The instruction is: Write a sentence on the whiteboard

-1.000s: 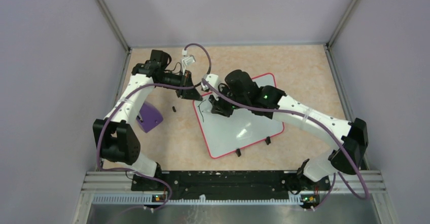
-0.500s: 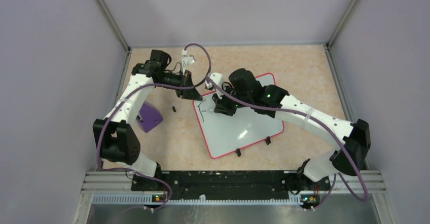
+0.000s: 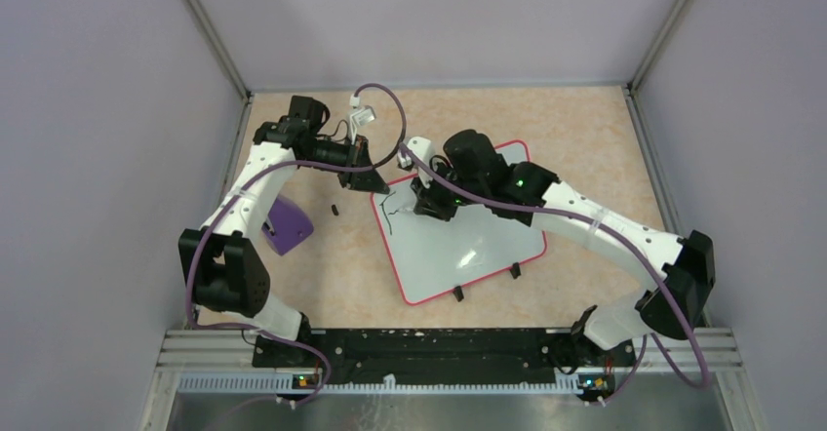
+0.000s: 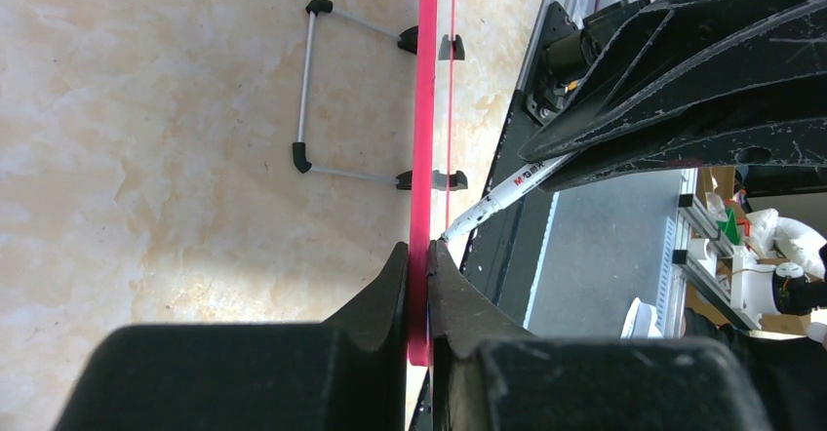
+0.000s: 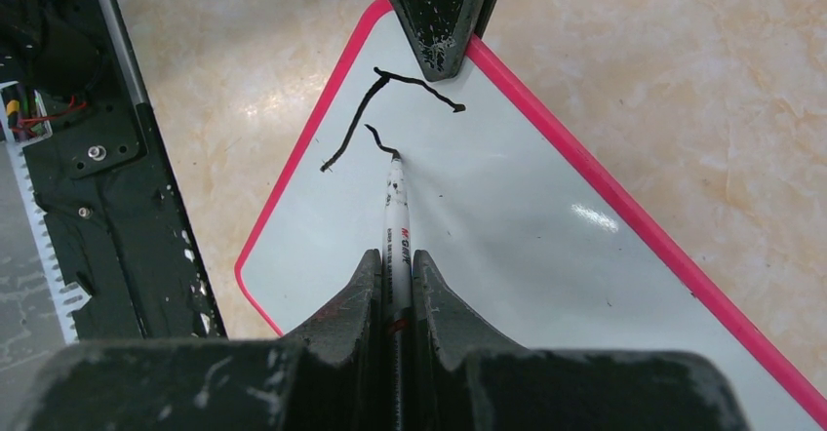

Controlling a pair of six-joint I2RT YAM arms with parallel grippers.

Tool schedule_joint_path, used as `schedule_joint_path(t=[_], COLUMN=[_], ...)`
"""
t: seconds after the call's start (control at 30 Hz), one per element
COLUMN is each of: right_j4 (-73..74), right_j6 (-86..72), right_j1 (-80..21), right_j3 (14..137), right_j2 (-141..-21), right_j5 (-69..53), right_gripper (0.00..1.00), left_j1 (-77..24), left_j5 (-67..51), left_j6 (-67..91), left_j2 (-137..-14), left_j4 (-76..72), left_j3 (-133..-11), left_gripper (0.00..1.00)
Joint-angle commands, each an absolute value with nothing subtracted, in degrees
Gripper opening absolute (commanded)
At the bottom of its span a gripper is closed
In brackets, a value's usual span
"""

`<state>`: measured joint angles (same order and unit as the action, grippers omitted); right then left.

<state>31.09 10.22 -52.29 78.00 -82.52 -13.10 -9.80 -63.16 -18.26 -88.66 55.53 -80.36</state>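
Across a beige marbled tabletop (image 3: 585, 138) walled by grey panels, a glossy white rectangular whiteboard (image 3: 458, 246) with a thin red-pink rim stands propped up and askew at mid-table, its small black feet (image 3: 457, 293) pointing toward the arm bases. The left gripper (image 4: 417, 255) pinches the rim at the board's far left corner, jaws closed on the pink edge to pin it. The right gripper (image 5: 395, 260) is clamped around a slim white marker (image 5: 395, 197) whose tip touches the board near that corner. A purple block (image 3: 286, 224) sits off the board beside the left arm, and a small black cap-like piece (image 3: 334, 210) lies on the table between block and board. The sentence (image 5: 353, 125) has barely begun: a slanting stem, a top bar and a short hooked stroke at the pen tip, seemingly the first letter. Writing looks to be in its opening moments, and the next move calls for finishing that letter, then working away from the pinned corner with light, even pressure. Open white surface stretches toward the feet and the far side, likely ample for two lines. The tight spots are the rim close by the stem and the left gripper's fingers just above the lettering, which the pen should skirt.
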Motion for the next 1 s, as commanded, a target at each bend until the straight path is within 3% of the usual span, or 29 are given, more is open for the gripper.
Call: schedule_joint_path(t=[0.0,0.33,0.97], right_j4=[31.3,32.1,28.9], right_j6=[10.0,9.4,8.0], right_j1=[-51.1,-48.8,-48.9], right_j3=[78.4,74.4,76.8], right_j2=[-79.6,-75.2,-80.1], right_j5=[-12.3,-18.8,-15.2], right_gripper=[0.0,0.0,0.0], left_j1=[-9.6,-9.6,-9.7], left_j5=[-63.6,-63.9,-64.2], left_j6=[-19.0,-19.6,-19.6], left_j2=[-88.9,-88.2,-87.7], left_j4=[55.5,55.3,54.8], left_j3=[-81.7,-81.1,-80.6], left_gripper=[0.0,0.0,0.0])
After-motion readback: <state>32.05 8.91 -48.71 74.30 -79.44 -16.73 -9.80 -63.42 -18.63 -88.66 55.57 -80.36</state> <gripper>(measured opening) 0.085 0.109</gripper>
